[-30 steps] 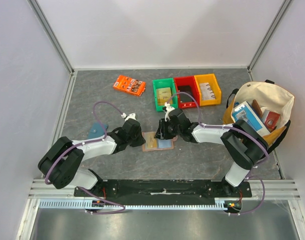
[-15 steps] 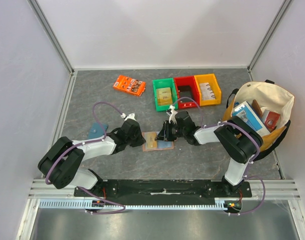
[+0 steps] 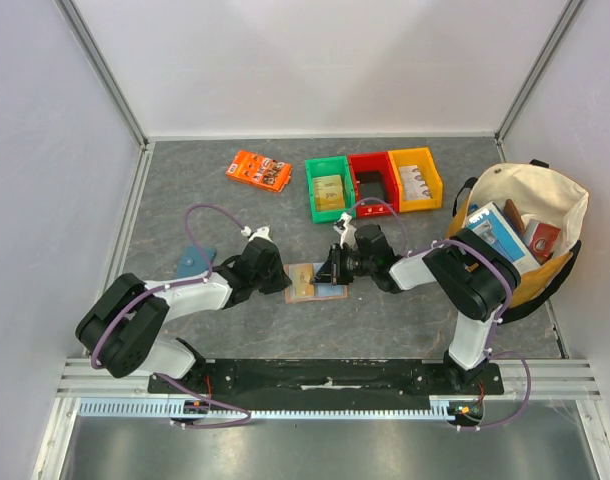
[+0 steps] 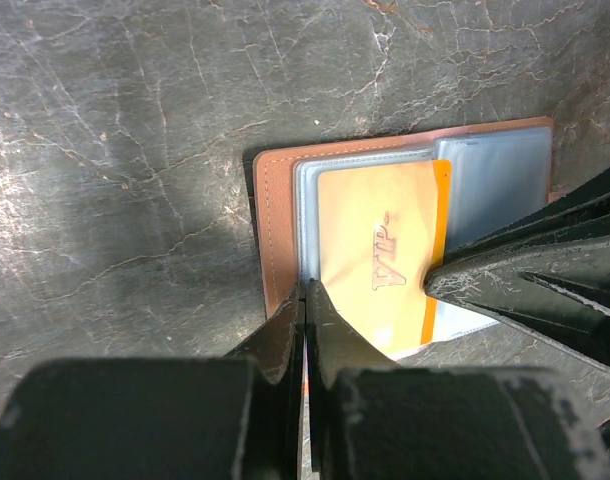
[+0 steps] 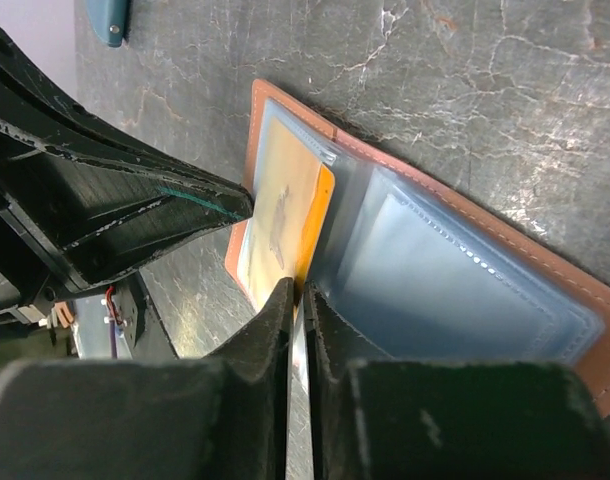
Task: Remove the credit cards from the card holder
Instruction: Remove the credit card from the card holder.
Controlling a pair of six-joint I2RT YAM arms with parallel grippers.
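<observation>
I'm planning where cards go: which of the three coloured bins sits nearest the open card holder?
The green bin, leftmost of the row; the card holder lies almost straight below it.

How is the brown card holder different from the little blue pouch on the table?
The card holder is tan-brown; the pouch is teal-blue. The card holder lies open, showing an orange card; the pouch shows nothing inside. The left end effector and right end effector are at the card holder; the pouch lies apart, untouched. Both rest on the table.
</observation>
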